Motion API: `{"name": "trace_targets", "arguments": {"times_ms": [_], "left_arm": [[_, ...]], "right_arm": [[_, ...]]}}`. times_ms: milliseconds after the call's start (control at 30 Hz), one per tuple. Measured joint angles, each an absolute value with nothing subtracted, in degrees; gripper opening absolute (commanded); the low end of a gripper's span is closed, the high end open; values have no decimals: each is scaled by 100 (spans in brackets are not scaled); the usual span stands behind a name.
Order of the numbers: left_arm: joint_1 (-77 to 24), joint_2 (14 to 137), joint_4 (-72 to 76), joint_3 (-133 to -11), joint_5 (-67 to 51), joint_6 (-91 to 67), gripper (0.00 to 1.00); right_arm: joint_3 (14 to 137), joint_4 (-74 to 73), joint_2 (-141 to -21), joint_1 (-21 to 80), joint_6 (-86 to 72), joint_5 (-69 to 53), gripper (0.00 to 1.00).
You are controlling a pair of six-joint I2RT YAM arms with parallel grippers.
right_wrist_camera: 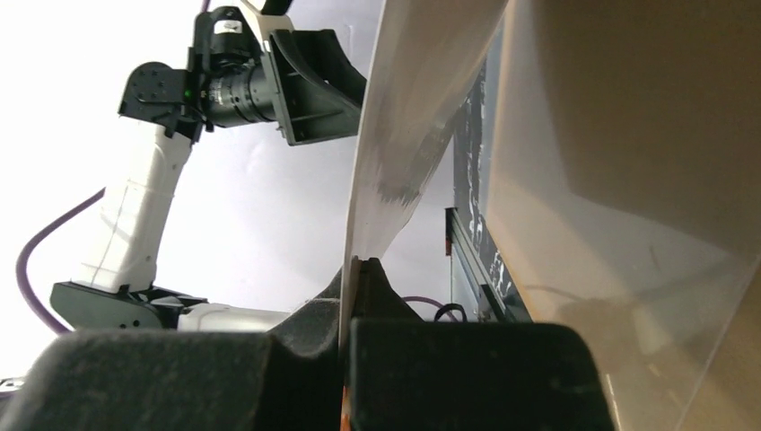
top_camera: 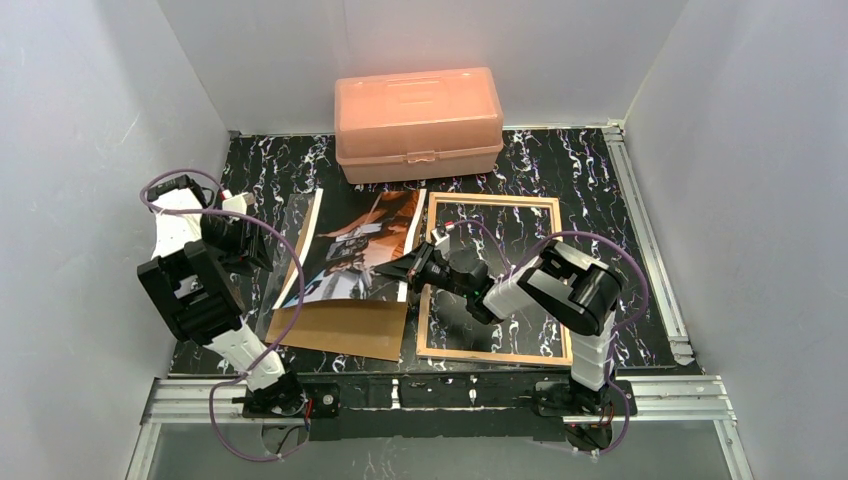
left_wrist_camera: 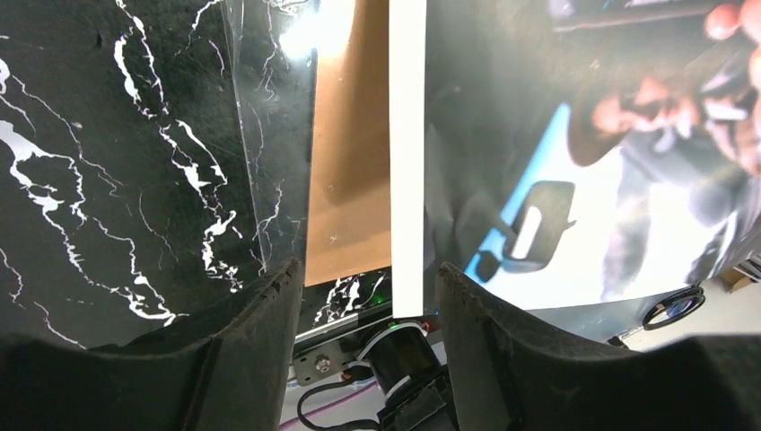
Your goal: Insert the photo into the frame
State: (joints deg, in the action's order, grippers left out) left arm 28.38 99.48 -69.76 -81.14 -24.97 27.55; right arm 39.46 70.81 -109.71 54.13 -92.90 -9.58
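Note:
The photo (top_camera: 352,245) lies picture side up left of centre, its right edge raised off the table. My right gripper (top_camera: 388,270) is shut on that edge; in the right wrist view the white back (right_wrist_camera: 404,108) rises out of the closed jaws (right_wrist_camera: 354,269). The frame (top_camera: 490,199) lies tan side up to the right of the photo, under my right arm. My left gripper (left_wrist_camera: 368,296) is open beside the photo's left edge. The white border (left_wrist_camera: 408,153) lies below its fingers (left_wrist_camera: 260,332) without touching either.
A brown backing board (top_camera: 345,325) lies under the photo's near end. A clear sheet (top_camera: 285,250) sticks out to the photo's left. An orange plastic box (top_camera: 418,123) stands at the back. White walls close in both sides.

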Motion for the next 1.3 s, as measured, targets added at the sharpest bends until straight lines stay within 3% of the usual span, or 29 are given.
{"name": "trace_targets", "arguments": {"times_ms": [200,267,667,767,967,1300], "left_arm": [[2838,9996,-6921,-8082,-2335,2768,57],[2838,10145,-6742,-8031,-2270,2705,64],[2681,11655,-6016,-8252,-2097,2233,65],[2624,11712,-5902,-8394,-2099,2137,62],[2589,11933,-5870,-8630,-2290,2058,42],[2587,12206,-5999,-8836,-2891,2043,24]], "right_arm": [[3946,7159,-10932,5210,-9258,-1037,1],[3946,6943,-10831,5111,-9122,-1118,1],[4401,3791,-10047,4956,-7338,-1695,11],[4423,3301,-10047,4958,-7052,-1715,15],[4633,2351,-10047,4980,-6512,-1673,25],[5229,1302,-10265,5164,-5815,-1483,25]]}}
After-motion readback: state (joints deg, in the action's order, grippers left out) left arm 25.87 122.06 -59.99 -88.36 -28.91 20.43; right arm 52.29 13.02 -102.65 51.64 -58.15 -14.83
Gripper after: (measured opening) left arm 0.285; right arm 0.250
